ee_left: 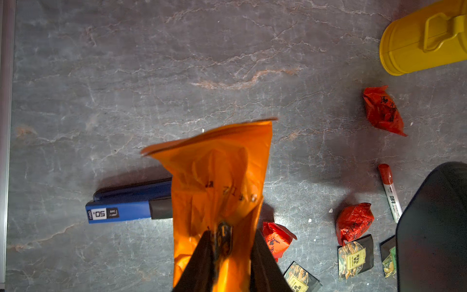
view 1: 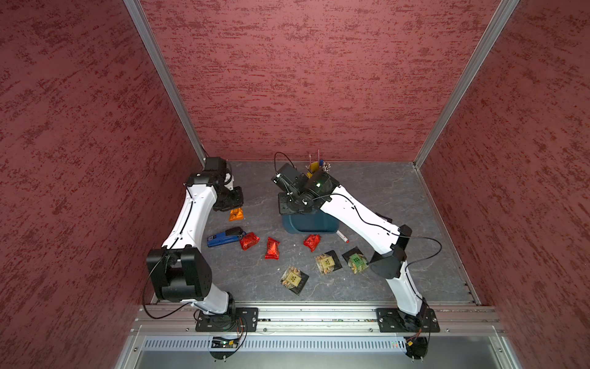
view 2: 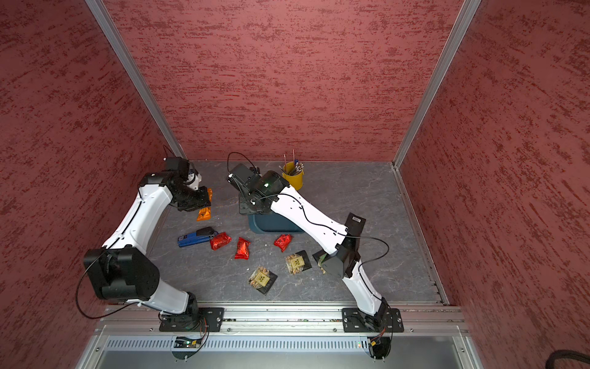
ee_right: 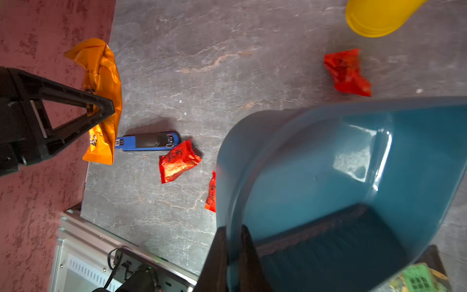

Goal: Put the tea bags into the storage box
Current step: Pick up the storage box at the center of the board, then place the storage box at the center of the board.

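Note:
My left gripper (ee_left: 232, 232) is shut on an orange foil tea bag (ee_left: 217, 177), which hangs above the table at the back left (view 1: 236, 214). My right gripper (ee_right: 233, 227) is shut on the rim of the teal storage box (ee_right: 328, 164), whose inside shows nothing. In both top views the storage box (view 1: 306, 223) is mostly hidden under the right wrist. Three red foil tea bags (view 1: 249, 240) (view 1: 272, 248) (view 1: 312, 242) lie on the table in front of it. Nearer the front lie three black sachets (view 1: 294, 280) (view 1: 327, 262) (view 1: 356, 260).
A blue stapler (view 1: 225, 237) lies left of the red bags. A yellow bucket (view 2: 293, 175) with pens stands at the back, behind the right wrist. A red-capped white marker (view 1: 342, 237) lies right of the box. Red walls close in three sides.

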`<state>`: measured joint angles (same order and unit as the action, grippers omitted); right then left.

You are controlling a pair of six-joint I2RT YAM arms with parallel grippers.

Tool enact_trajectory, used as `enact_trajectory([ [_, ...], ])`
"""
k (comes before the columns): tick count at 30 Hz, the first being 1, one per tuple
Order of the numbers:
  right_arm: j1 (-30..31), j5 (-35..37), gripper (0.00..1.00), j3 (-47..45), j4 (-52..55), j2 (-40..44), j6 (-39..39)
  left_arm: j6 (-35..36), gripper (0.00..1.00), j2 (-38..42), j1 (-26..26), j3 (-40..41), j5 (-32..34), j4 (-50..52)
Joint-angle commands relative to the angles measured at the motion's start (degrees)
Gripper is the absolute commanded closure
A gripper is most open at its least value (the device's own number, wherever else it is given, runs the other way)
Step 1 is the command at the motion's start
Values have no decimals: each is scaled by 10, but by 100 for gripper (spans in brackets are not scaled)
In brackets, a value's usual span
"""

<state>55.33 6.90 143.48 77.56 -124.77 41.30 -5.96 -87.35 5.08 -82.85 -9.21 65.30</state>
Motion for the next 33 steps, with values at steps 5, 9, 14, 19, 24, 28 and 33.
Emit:
enact_trajectory([
  [5, 12, -41, 95, 10, -58, -11, -43, 17, 72, 31, 49, 23, -33, -1],
  [9, 12, -34, 95, 7, -101, -22, -48, 10, 72, 37, 51, 31, -38, -5],
  [14, 6, -21, 93, 8, -139, -44, -38, 10, 71, 46, 55, 48, -38, -7],
  [19, -2, -32, 93, 9, -165, -69, -12, 12, 71, 52, 62, 52, -40, -6],
  [24, -8, -24, 93, 11, -180, -88, -2, 12, 71, 50, 62, 52, -41, -6],
  [28, -15, -22, 91, 11, -190, -99, 2, 12, 71, 50, 62, 55, -41, -7],
  [33, -27, -24, 91, 11, -215, -114, 20, 13, 71, 50, 63, 60, -41, -9],
])
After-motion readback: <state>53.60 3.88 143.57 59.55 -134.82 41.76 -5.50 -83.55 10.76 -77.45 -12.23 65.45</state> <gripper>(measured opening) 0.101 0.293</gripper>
